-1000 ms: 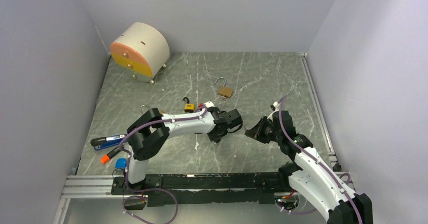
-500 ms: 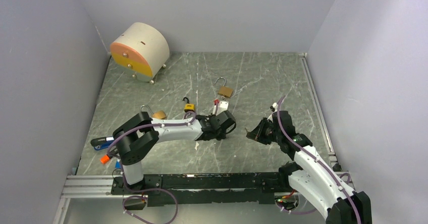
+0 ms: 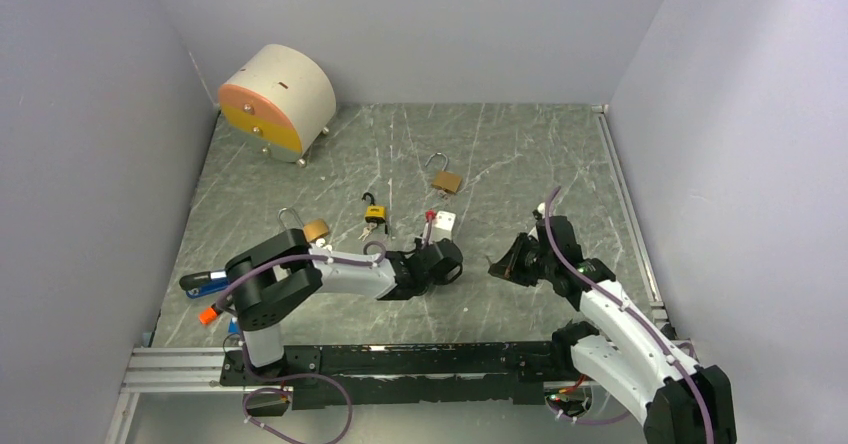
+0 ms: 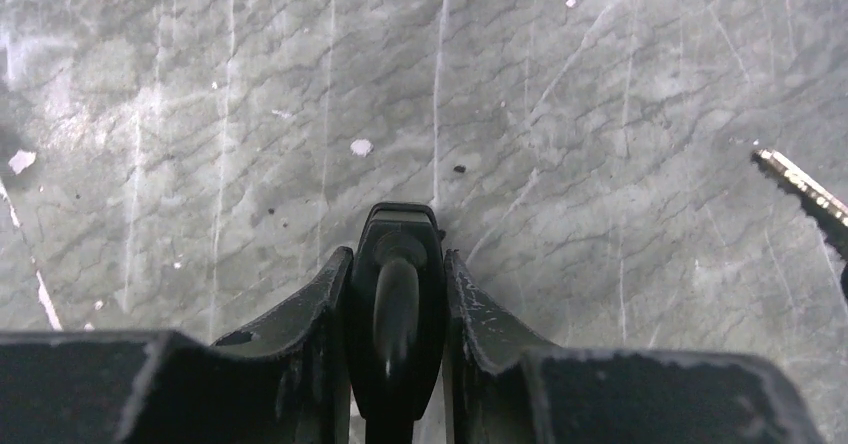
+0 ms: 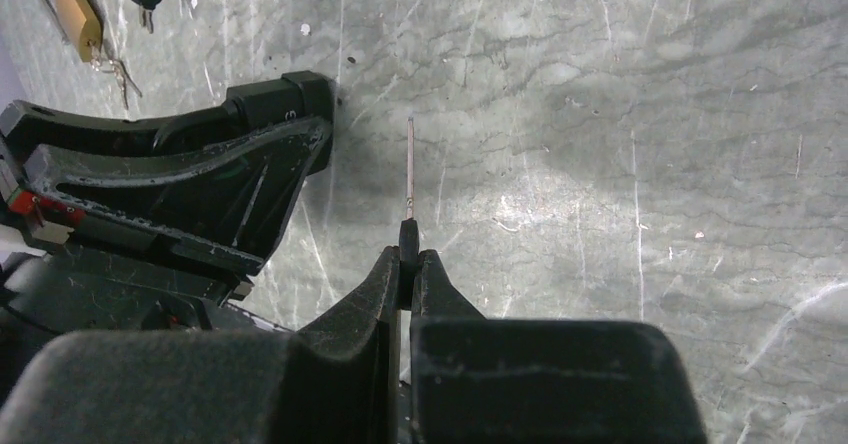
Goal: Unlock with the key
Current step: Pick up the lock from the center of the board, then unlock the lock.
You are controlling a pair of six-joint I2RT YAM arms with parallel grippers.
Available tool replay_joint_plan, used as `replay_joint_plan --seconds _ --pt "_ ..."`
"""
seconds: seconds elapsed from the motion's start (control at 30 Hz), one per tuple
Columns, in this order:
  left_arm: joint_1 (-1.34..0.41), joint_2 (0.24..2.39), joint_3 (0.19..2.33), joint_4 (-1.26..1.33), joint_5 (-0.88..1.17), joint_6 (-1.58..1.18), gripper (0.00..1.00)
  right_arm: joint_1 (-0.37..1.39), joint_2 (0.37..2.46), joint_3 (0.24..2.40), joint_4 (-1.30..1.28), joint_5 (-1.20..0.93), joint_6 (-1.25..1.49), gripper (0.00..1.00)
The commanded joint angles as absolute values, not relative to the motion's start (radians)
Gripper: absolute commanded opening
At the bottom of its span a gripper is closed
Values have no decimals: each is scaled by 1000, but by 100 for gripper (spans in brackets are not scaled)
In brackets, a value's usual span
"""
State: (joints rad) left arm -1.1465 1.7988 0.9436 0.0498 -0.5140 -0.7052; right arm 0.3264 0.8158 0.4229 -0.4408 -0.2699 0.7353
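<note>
The right fingers (image 5: 388,276) are closed on the head of the key (image 5: 408,236). The right wrist view shows it edge-on, its thin blade running straight toward 12 o'clock. At about 10 o'clock from the blade's tip is the padlock (image 5: 292,94), a black block apart from the key.

The left wrist view shows what holds it. The left fingers (image 4: 338,276) are clamped on either side of the padlock, which sticks out toward 12 o'clock over the tabletop (image 4: 600,84). The key's tip enters there from the 3 o'clock edge, slanting toward 10 o'clock.

Overhead the key is too small to make out, but the two arms face each other along the 3-to-9 o'clock line. That view shows a brass padlock (image 3: 446,180) at 12 o'clock from the left fingers.
</note>
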Motion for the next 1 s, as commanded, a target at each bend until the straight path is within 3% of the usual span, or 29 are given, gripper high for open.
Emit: replay_joint_plan --seconds 0.0,0.07,0.27,0.47,0.67,0.83,0.97 --pt "-1144 1701 922 59 -544 -713 3 319 835 494 -448 -275 709 0" --pt "-1100 1642 954 -7 -386 -722 3 316 838 508 -438 -310 689 0" --pt "-782 1457 1004 -70 441 -897 3 305 795 526 -281 -642 609 0" --pt "-600 1460 1237 -253 1005 -1072 2 302 690 534 -90 -919 649 0" --pt "-567 1467 1311 -108 1308 -1334 3 304 643 537 207 -1069 845 0" --pt "-564 1462 1297 -31 1388 -1401 3 306 640 548 452 -1124 996 0" --pt "-563 1454 1242 181 1413 -1544 2 308 645 572 496 -1116 1023 0"
